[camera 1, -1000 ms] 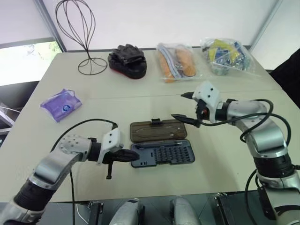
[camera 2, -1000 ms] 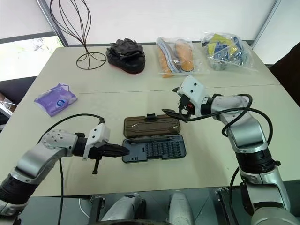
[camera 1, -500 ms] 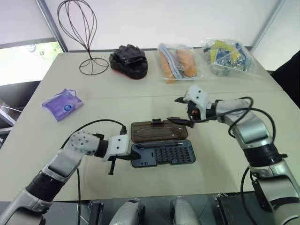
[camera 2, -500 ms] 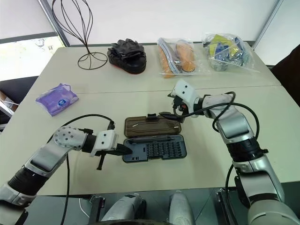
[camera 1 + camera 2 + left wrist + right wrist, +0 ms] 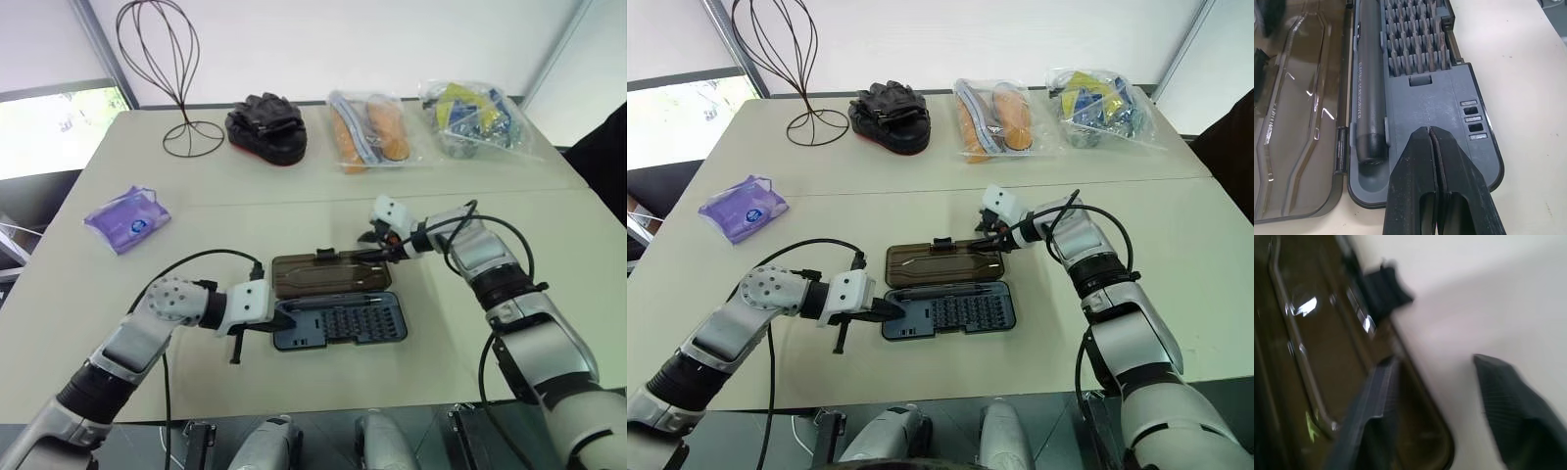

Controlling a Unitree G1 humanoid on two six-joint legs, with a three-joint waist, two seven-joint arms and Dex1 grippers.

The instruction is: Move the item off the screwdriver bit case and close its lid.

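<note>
The bit case point(image 5: 338, 318) was seen lying open on the worktop point(image 5: 470, 323). Its smoky lid point(image 5: 328, 271) was folded flat on the far side of the tray. Nothing was found resting on either half, so the clearing step was judged done and only the closing left.

The left hand point(image 5: 1429, 134) was clenched, with nothing between its fingers. Its tip was laid on the bare end of the tray, just beside the butt of the screwdriver point(image 5: 1367, 98), with the rows of bits point(image 5: 1415, 44) beyond it.

The right hand point(image 5: 1434, 361) was about half open at the lid's end corner. One finger was placed over the lid's rim and the other over the bare worktop beside it. The latch point(image 5: 1386, 286) lay a little ahead along the lid's outer edge.

The case was judged light, stiff and smooth, and likely to slide unless the tray was pinned. The lid looked thin and hinged along its long inner edge. It would best be taken by the outer rim near the latch, swung over, and pressed down until it caught.
</note>
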